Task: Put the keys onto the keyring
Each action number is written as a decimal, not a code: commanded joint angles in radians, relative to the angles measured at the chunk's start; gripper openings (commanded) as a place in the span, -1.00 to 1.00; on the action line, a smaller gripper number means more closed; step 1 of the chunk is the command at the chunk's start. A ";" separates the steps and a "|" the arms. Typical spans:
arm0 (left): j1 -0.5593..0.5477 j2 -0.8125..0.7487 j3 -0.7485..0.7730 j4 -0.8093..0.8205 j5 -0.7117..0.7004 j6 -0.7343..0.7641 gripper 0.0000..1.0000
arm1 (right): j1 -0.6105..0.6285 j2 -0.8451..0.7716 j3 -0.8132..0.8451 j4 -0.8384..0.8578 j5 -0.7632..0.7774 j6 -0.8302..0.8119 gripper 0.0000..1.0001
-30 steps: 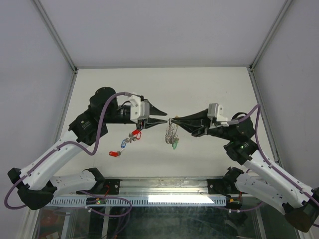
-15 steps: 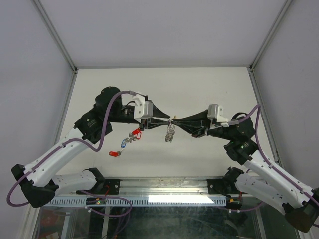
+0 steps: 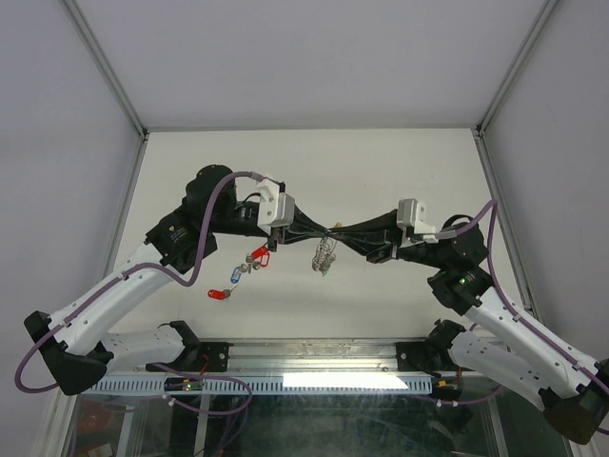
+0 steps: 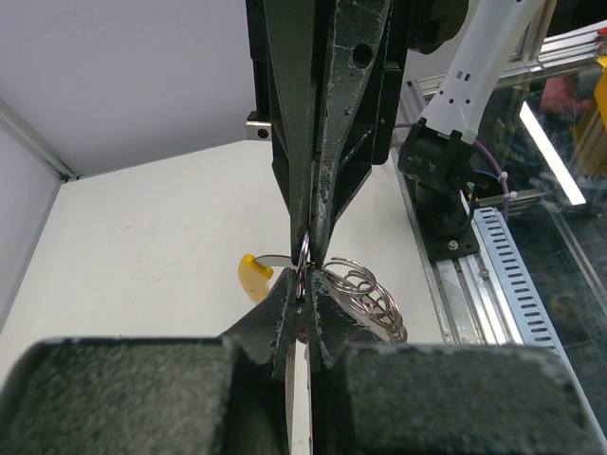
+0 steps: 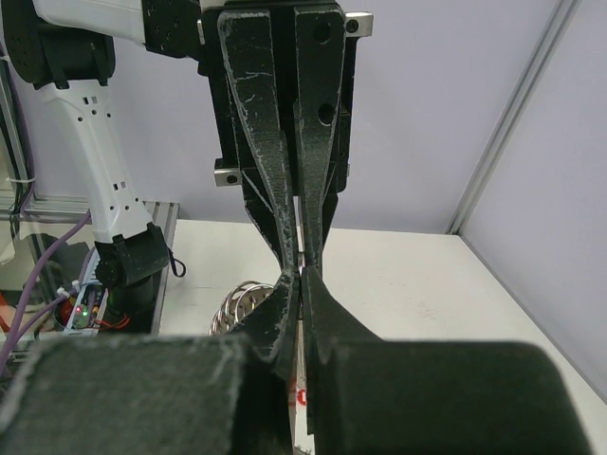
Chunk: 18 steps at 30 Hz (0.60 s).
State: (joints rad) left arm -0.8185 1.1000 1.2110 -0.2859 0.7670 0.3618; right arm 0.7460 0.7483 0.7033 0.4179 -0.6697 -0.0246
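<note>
Several keys (image 3: 236,275) with red and blue tags lie on the white counter (image 3: 381,171) beside the left arm. Just beyond, raised above the counter, the left fingers (image 3: 304,228) and right fingers (image 3: 357,231) meet tip to tip, both pinched shut on the thin keyring (image 4: 302,270), silver loops dangling beneath

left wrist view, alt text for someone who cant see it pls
Two dark grippers meet tip to tip above a white table: the left gripper at the bottom and the right gripper at the top, both with jaws shut on a thin silver keyring. A bunch of silver loops hangs beside it, and a yellow tag shows behind.
</note>
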 commanded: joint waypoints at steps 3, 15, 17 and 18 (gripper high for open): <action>-0.006 -0.009 -0.007 0.046 -0.010 0.006 -1.00 | 0.004 -0.014 0.071 0.009 -0.005 -0.022 -1.00; -0.005 0.038 0.113 -0.243 -0.186 0.170 -1.00 | 0.004 -0.036 0.229 -0.493 0.069 -0.256 -0.18; -0.005 0.054 0.136 -0.285 -0.216 0.191 -1.00 | 0.004 -0.029 0.233 -0.526 0.105 -0.268 -0.18; -0.005 0.066 0.151 -0.309 -0.233 0.200 -1.00 | 0.003 -0.022 0.234 -0.537 0.123 -0.270 -0.18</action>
State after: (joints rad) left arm -0.8185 1.1458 1.2739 -0.5133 0.6231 0.4850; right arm 0.7460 0.7120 0.8986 0.0113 -0.6350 -0.2325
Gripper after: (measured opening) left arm 0.008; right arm 0.409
